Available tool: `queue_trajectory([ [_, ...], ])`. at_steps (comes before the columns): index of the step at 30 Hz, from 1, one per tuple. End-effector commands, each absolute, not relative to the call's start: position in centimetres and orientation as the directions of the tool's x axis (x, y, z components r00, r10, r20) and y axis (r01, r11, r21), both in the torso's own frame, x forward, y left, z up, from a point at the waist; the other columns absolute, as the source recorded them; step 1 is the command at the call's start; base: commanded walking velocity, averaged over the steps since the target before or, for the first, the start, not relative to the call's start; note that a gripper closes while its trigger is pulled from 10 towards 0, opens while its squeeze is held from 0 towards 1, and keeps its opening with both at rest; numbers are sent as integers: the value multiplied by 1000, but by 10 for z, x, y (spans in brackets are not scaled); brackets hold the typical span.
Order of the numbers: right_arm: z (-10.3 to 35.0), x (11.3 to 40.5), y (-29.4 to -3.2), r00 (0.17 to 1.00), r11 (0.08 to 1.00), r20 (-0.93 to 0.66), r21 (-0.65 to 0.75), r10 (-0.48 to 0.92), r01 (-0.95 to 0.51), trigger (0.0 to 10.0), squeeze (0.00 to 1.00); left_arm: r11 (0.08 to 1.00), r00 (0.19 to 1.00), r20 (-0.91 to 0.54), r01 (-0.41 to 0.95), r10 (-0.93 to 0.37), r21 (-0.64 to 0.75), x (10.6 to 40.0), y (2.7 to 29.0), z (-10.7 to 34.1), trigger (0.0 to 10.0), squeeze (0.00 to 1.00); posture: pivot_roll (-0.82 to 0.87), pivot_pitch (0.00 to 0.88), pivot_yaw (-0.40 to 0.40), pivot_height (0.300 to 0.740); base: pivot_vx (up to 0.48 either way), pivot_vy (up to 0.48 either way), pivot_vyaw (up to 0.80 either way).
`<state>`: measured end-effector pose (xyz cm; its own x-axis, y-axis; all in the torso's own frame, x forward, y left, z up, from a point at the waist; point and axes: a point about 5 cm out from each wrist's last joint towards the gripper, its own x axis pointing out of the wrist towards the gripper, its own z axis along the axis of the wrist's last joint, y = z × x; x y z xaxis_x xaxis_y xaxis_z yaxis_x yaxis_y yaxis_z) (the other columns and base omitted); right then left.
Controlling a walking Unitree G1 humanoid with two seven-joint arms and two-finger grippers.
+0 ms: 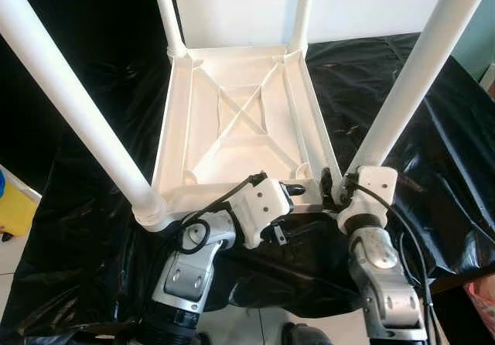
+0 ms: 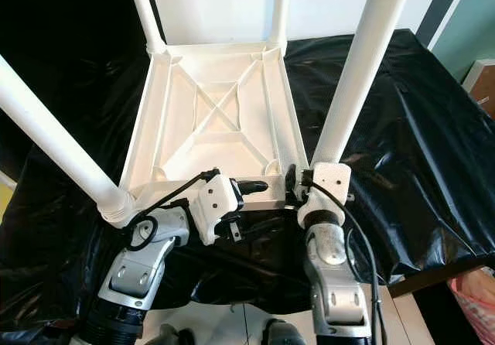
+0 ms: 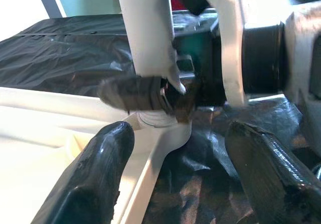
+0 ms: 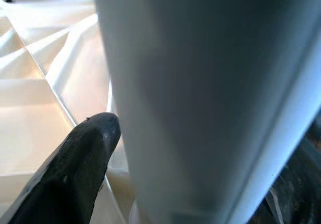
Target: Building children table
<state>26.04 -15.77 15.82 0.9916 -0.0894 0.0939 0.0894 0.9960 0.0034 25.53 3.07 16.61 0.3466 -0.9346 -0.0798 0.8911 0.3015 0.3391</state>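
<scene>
one upturned white tabletop [image 1: 240,117], four white legs [image 1: 66,97], one black sheet [image 1: 433,152], two arms [image 1: 379,271].

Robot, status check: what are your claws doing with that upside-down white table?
Right gripper open at near-right white plastic table leg. Left gripper open by the upturned white tabletop. Four legs up, black sheet beneath.

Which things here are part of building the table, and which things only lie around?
Job: white tabletop, upside down; near right leg, with right gripper at its base; left gripper at the tabletop's near edge.
Lying about: black sheet; yellow object.
</scene>
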Motion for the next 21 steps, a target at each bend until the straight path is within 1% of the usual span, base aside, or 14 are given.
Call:
queue_trajectory([
  [1,161,261,-162,994,1000,108,19,-16,14,10000,1000,447,485,-27,826,-874,342,261,34,168,10000,0,-154,127,50,740,0,0,0],
  [2,163,262,-164,994,1000,111,17,23,-25,10000,1000,449,486,-27,826,-874,342,262,34,168,10000,0,-154,127,50,740,0,0,0],
  [4,163,262,-164,994,1000,111,17,23,-25,10000,1000,449,486,-27,826,-874,342,262,34,168,10000,0,-154,127,50,740,0,0,0],
  [5,164,263,-167,988,996,119,1,94,-95,10000,0,451,488,-26,824,-872,342,262,34,168,10000,0,-159,128,48,740,0,0,0],
  [6,164,263,-167,988,996,119,1,94,-95,10000,0,451,488,-26,824,-872,342,262,34,168,10000,0,-159,128,48,740,0,0,0],
  [9,167,266,-173,942,948,116,-88,316,-307,10000,0,458,493,-21,821,-870,341,263,33,168,10000,0,-158,122,40,740,0,0,0],
  [10,167,266,-173,942,948,116,-88,316,-307,10000,0,458,493,-21,821,-870,341,263,33,168,10000,0,-158,122,40,740,0,0,0],
  [11,167,267,-174,923,927,103,-106,371,-361,10000,0,459,494,-20,820,-869,342,263,33,169,10000,0,-156,124,39,740,0,0,0],
  [12,167,267,-174,923,927,103,-106,371,-361,10000,0,459,494,-20,820,-869,342,263,33,169,10000,0,-156,124,39,740,0,0,0],
  [13,167,267,-175,904,906,90,-116,417,-407,10000,0,460,495,-19,820,-869,341,263,33,169,10000,0,-156,124,40,740,0,0,0],
  [14,167,267,-175,904,906,90,-116,417,-407,10000,0,460,495,-19,820,-869,341,263,33,169,10000,0,-156,124,40,740,0,0,0],
  [15,167,268,-177,886,886,76,-121,458,-448,10000,0,460,495,-18,820,-869,341,263,33,169,10000,0,-153,125,40,740,0,0,0],
  [19,166,268,-178,873,872,68,-121,484,-474,10000,0,460,494,-18,820,-869,341,263,33,169,10000,0,-153,125,40,740,0,0,0],
  [21,165,271,-181,858,853,42,-145,512,-502,10000,0,460,495,-18,819,-868,342,263,33,169,10000,0,-149,124,39,740,0,0,0],
])
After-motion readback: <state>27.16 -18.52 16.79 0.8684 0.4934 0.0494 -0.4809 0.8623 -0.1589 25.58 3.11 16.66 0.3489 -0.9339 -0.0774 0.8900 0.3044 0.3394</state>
